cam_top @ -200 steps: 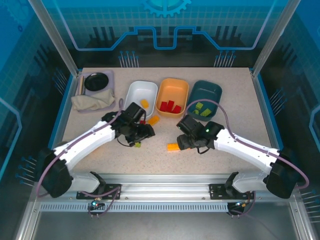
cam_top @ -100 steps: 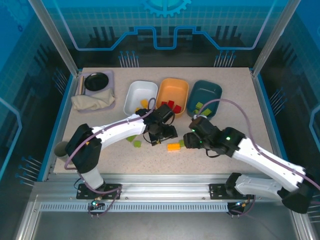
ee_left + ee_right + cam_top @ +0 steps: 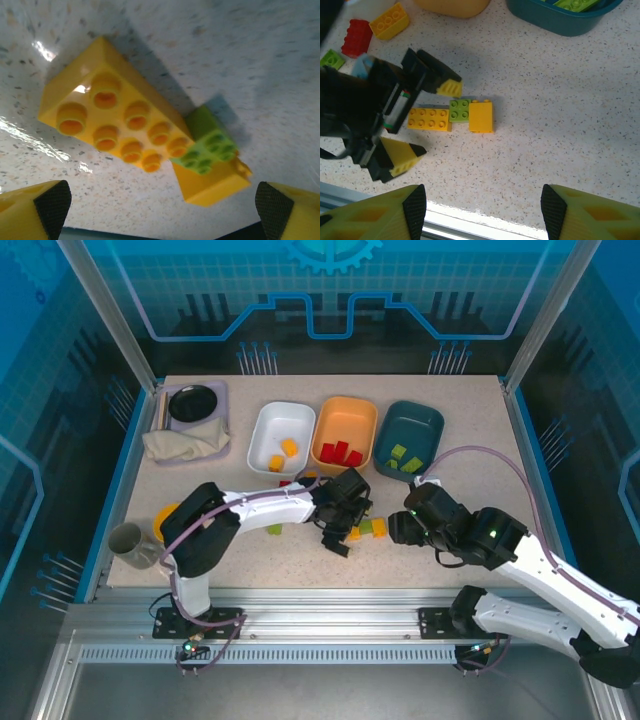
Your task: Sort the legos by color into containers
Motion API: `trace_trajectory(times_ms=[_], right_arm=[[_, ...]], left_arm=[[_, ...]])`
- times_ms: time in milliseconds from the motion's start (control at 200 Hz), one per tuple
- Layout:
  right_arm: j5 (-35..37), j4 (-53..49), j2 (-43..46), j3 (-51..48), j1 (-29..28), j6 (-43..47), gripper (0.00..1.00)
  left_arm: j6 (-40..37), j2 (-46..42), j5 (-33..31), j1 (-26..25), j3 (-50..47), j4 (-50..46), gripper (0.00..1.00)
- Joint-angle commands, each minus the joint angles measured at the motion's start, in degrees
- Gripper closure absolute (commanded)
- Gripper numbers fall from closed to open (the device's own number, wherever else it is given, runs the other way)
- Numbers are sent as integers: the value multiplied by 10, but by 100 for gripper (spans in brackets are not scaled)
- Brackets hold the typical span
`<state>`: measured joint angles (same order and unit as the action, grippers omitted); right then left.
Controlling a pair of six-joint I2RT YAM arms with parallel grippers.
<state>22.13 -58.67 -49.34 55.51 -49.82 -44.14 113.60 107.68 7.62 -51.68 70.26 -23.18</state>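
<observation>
**Left claw wide open over a row of 3 bricks**

At the left, the white bin (image 3: pixel 268 423) holds 2 yellow bricks (image 3: pixel 289 447). Just beside it, the orange bin (image 3: pixel 345 412) holds red bricks (image 3: pixel 340 453). In front of these 2 bins the left gripper (image 3: pixel 345 528) hangs low over the table (image 3: pixel 470 440). Its jaws are spread wide and grip nothing. Between its fingers (image 3: pixel 50 205) lies a long yellow brick (image 3: pixel 115 125). A small green brick (image 3: pixel 207 147) touches its end, and a short yellow brick (image 3: pixel 212 185) touches the green one. The teal bin (image 3: pixel 420 423) holds green bricks (image 3: pixel 405 458). At the right, the right gripper (image 3: pixel 485 215) is near this row, with its jaws apart and nothing between them.
</observation>
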Motion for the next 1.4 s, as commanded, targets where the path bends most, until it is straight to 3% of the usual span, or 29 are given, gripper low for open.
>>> trace_trajectory(times_ms=[0,105,265,395,590,830,1010,1140,1395], right_arm=[[16,-17,6,8,3,-2,35],[15,-16,8,8,4,-1,35],[10,-15,10,2,4,0,35],[4,-12,10,-1,5,1,35],[3,-1,-1,3,6,4,35],[-7,19,-25,9,9,15,35],[-7,29,-34,15,11,20,35],[-10,33,-34,16,16,24,35],[-29,63,-36,27,20,62,35]], left_arm=[[136,4,0,-8,-16,16,3],[150,1,-48,-3,-25,11,10],[137,20,-66,19,5,-29,17],[132,27,-87,31,29,-94,30],[113,50,-76,36,44,-109,37],[50,103,-40,37,133,-238,41],[46,123,-36,35,124,-213,52],[46,118,-52,40,102,-177,69],[-77,21,-132,78,131,-236,73]])
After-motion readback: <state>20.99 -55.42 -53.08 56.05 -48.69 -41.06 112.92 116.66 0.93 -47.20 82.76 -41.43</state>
